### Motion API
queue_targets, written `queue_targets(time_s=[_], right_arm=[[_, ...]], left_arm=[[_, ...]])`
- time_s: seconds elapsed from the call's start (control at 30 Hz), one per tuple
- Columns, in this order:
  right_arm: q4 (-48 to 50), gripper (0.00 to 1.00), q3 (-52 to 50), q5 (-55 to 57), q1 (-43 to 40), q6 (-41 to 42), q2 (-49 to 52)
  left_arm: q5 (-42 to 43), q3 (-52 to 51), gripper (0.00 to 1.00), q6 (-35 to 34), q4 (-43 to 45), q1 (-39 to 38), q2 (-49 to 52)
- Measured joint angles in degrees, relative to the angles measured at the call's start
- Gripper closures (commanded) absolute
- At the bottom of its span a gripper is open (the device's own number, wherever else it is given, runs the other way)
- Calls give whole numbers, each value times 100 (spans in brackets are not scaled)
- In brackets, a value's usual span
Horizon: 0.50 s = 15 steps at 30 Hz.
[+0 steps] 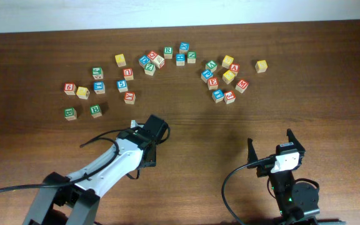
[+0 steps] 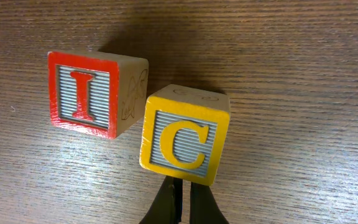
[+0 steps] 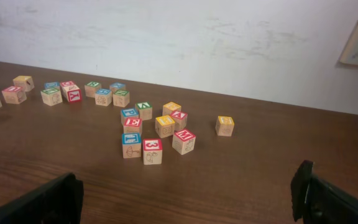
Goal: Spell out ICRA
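Your left gripper (image 2: 180,190) is pinched almost shut on nothing, tips right at the C (image 2: 185,135), which sits skewed with a corner by the I (image 2: 82,93), so any push may twist C or shove I.

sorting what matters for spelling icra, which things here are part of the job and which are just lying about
Job: I block, C block, R block, likely A block, left gripper.
Lying about: other scattered blocks, open right gripper.
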Motion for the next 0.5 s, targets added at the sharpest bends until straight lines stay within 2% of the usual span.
queue_targets(time_s=[0.5], right_arm=[[0, 2, 0, 0, 0, 4, 0]], left_arm=[[-2, -2, 100, 0, 68, 0, 0]])
